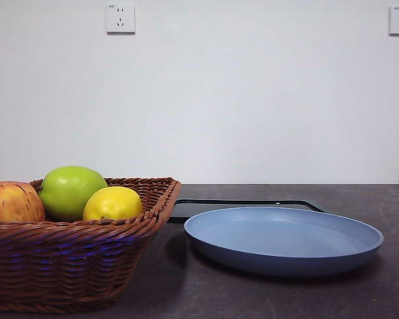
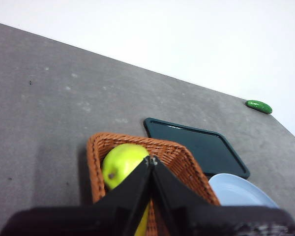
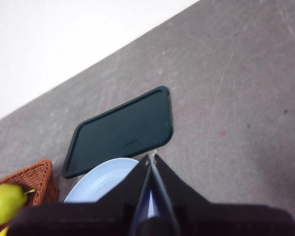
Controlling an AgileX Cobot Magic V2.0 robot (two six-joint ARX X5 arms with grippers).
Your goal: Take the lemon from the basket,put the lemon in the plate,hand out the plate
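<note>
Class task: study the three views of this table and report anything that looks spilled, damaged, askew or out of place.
Nothing is spilled or damaged. The lemon sits in the basket with two apples, and the plate lies flat and empty. The only stray is a small green object alone at the table's far edge.

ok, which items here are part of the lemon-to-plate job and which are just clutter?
Job:
lemon
basket
plate

Clutter:
green apple
red-yellow apple
black tray
small green thing at the table's far edge
</note>
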